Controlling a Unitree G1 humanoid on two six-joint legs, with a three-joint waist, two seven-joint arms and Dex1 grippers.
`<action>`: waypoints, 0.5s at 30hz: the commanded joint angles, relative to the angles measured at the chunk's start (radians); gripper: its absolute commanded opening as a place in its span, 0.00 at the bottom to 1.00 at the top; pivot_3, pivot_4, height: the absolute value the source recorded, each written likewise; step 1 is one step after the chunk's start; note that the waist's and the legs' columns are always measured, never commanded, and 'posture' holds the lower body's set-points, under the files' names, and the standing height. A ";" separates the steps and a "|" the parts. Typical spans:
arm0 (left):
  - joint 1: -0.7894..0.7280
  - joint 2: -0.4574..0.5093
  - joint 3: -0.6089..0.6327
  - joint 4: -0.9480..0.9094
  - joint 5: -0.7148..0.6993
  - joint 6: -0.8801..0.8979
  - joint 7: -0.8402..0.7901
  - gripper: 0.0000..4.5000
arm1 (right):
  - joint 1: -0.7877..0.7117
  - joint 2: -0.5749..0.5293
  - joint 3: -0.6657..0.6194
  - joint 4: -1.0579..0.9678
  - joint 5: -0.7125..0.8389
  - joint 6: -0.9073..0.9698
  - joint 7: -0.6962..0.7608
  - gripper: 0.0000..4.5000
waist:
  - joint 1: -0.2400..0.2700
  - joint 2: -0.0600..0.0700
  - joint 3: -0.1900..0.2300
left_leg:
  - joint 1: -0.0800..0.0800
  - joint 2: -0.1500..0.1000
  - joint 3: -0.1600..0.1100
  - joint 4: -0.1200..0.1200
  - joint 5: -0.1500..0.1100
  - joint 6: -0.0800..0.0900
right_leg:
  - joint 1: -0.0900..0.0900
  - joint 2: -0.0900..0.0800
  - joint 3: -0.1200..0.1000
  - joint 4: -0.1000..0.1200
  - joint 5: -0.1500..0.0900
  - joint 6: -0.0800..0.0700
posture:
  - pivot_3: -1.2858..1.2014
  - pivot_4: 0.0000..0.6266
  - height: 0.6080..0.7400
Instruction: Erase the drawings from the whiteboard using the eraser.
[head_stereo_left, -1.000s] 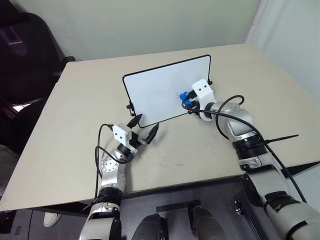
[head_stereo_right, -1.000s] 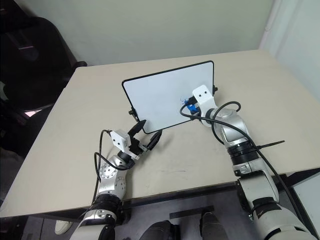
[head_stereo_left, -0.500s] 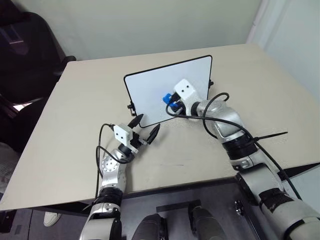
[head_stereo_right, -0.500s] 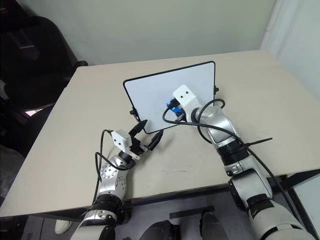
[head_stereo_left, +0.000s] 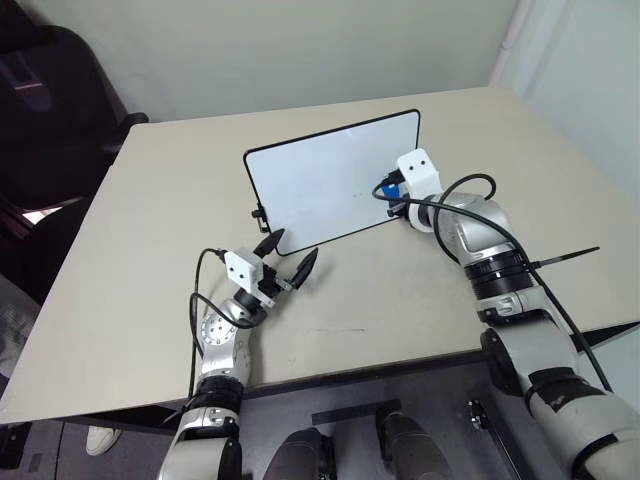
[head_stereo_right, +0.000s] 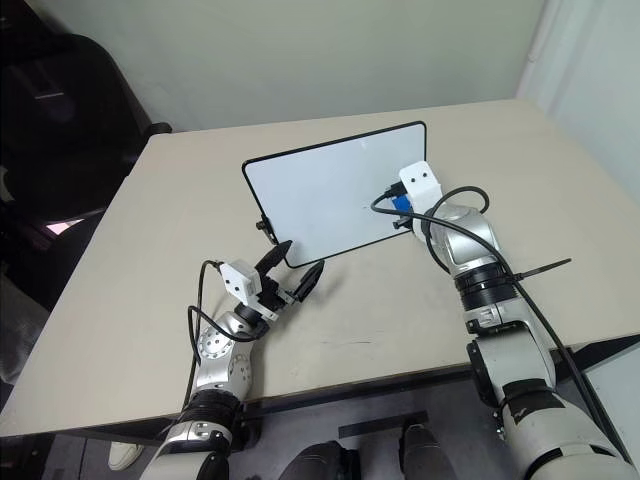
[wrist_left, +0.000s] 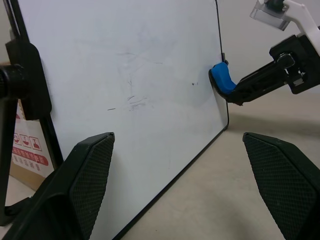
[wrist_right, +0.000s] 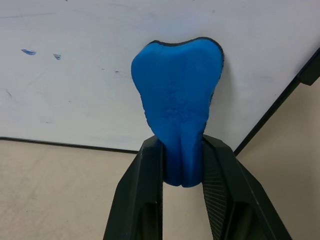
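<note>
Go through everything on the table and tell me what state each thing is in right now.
whiteboard: propped upright on the table, mostly wiped
drawings: only faint scribbles and blue specks remain
eraser: squeezed in the right gripper, pressed against the board
right gripper: shut on the eraser
left gripper: open, empty, near the board's lower corner

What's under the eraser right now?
The eraser presses on the whiteboard near its edge. Two small blue marks show beside it; anything beneath it is covered.

A pale beige tabletop (head_stereo_left: 400, 300) carries the whiteboard (head_stereo_left: 320, 190), which stands propped on its lower edge toward twelve o'clock of the centre, its black side clips clear of the surface.
</note>
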 joint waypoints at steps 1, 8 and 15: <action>0.017 -0.019 -0.004 0.029 -0.018 -0.004 0.000 1.00 | 0.002 0.025 0.051 -0.139 0.018 0.016 0.061 0.23 | 0.000 0.000 0.000 | 0.000 0.000 0.000 0.000 0.000 0.000 | 0.000 0.000 0.000 0.000 0.000 0.000 | 0.52 0.24 0.90; 0.012 -0.023 -0.005 0.037 -0.014 -0.010 0.002 1.00 | 0.020 0.043 0.094 -0.191 0.017 0.054 0.100 0.23 | 0.003 0.000 0.000 | 0.000 0.000 0.000 0.000 0.000 0.000 | 0.000 0.000 0.000 0.000 -0.001 0.001 | 0.52 0.24 0.90; 0.013 -0.026 -0.005 0.038 -0.009 -0.015 0.011 1.00 | 0.003 0.029 0.079 -0.116 -0.001 0.046 0.083 0.23 | 0.004 0.000 0.000 | 0.000 0.000 0.000 0.000 0.000 0.000 | 0.000 0.000 0.000 0.000 -0.001 0.001 | 0.52 0.24 0.90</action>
